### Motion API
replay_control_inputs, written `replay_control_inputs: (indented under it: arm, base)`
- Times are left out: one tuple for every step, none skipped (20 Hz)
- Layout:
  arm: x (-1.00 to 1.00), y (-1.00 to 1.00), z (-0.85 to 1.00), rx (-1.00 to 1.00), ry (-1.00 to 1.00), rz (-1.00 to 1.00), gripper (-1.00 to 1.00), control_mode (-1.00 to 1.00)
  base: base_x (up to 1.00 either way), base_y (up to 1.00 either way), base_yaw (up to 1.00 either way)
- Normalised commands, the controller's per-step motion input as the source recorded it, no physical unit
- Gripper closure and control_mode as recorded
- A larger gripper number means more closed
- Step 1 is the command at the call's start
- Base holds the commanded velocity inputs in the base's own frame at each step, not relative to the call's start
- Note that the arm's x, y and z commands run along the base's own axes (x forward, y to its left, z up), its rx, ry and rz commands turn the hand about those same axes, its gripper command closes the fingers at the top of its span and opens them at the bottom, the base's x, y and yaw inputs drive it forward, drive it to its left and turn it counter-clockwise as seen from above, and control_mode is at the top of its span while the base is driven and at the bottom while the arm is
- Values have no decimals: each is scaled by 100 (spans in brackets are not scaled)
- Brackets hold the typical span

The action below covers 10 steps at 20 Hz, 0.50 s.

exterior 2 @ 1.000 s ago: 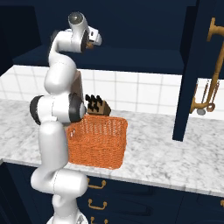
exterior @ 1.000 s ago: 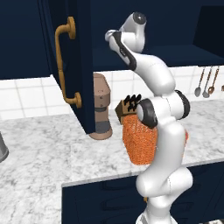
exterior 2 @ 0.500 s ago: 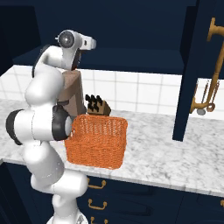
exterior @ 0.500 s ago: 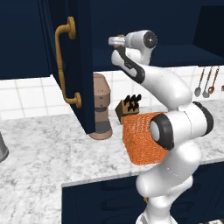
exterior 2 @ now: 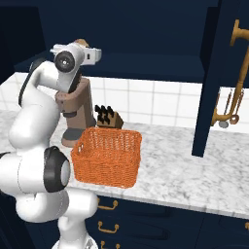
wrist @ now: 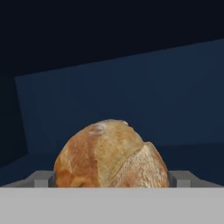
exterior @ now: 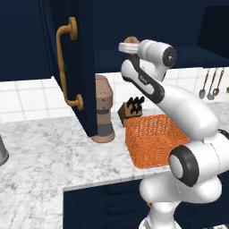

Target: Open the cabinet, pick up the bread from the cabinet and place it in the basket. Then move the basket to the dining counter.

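Two grey fingertips [wrist: 43, 178] show low in the hand view, one on each side of the bread [wrist: 111, 154], with the roll sitting squarely between them; the gripper [wrist: 111, 183] has closed on it and has hold of it. The bread is held up at the opening of the cabinet [wrist: 131, 87], with the navy back wall behind it. It is a domed roll, nearly round, so it has little long axis to speak of; what stretch it has seems to run across the hand view, from one finger toward the other, dome up and flat side down, with a split in the crust on the side nearer the right of that view. From the left base view the gripper [exterior: 126, 48] is drawing back out of the shelf opening with the bread [exterior: 131, 40] peeking just above the hand, and the door [exterior: 74, 67] stands swung open with its brass handle [exterior: 66, 67] facing the camera. Below, on the marble worktop [exterior: 40, 152], the basket [exterior: 154, 138] waits open-topped near the front edge, beside the knife block [exterior: 131, 108] and the coffee machine [exterior: 103, 109]. I judge the opening step done and the pick in hand: next the gripper must carry the roll back and down toward the basket.
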Motion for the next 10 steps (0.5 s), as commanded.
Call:
replay_control_inputs:
  arm:
    - [-100,-23,74,0,-5,3,100,-100]
    - [-100,-22,49,0,-2,1,100,-100]
    - [-100,-8,19,0,0,0,100,-100]
    - [-100,-21,9,0,0,0,100,-100]
    - [-100,-26,0,0,0,0,100,-100]
    - [-100,-48,0,0,0,1,100,-100]
    - [-100,-39,-14,0,0,0,100,-100]
    - [-100,-42,-12,0,0,0,100,-100]
    - [-100,-48,-7,0,5,0,100,-100]
    - [-100,-45,-6,0,13,0,100,-100]
  base:
    - [0,0,0]
    - [0,0,0]
    - [0,0,0]
    - [0,0,0]
    - [0,0,0]
    - [0,0,0]
    - [0,0,0]
    - [0,0,0]
    - [0,0,0]
    - [0,0,0]
